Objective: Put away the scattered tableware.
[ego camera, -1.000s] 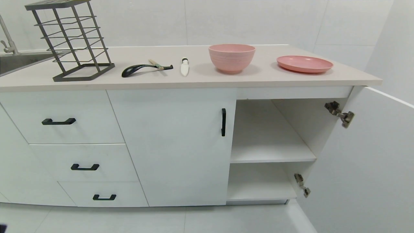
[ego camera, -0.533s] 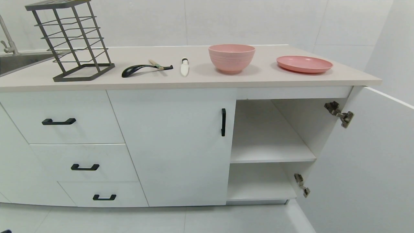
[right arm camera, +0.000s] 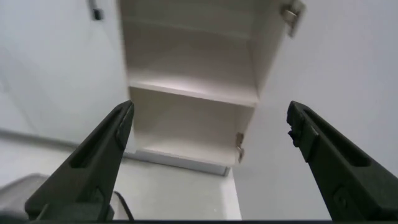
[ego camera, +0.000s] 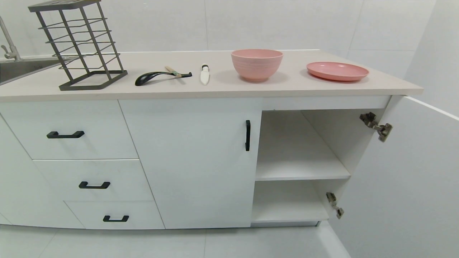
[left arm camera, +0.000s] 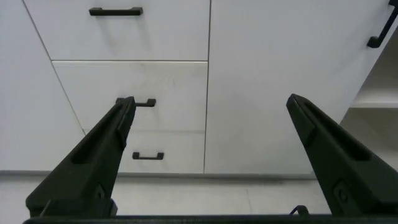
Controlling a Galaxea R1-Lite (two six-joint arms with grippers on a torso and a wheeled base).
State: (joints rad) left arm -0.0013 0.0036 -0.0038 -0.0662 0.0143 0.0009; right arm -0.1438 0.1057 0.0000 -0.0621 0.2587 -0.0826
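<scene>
On the counter (ego camera: pixel 222 89), bowl (ego camera: pixel 256 63) and plate (ego camera: pixel 337 70)

— What's around?
— White tiled wall (ego camera: pixel 287 21) behind, pale tiled floor (ego camera: pixel 143 243) below.
— Furniture?
— A white cabinet (ego camera: pixel 200 208) under a beige table (ego camera: pixel 161 87): three drawers (ego camera: pixel 89 147) with black handles (ego camera: pixel 65 134) at left, middle door (ego camera: pixel 186 150) shut, right door (ego camera: pixel 405 179) swung open on two shelves (ego camera: pixel 297 168). A steel sink (ego camera: pixel 21 68) sits far left.

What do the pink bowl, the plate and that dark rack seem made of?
Pink bowl and pink plate: probably matte plastic or fibre composite; dull, even colour, no glaze shine. Rack: likely dark-coated metal; thin straight bars.
</scene>
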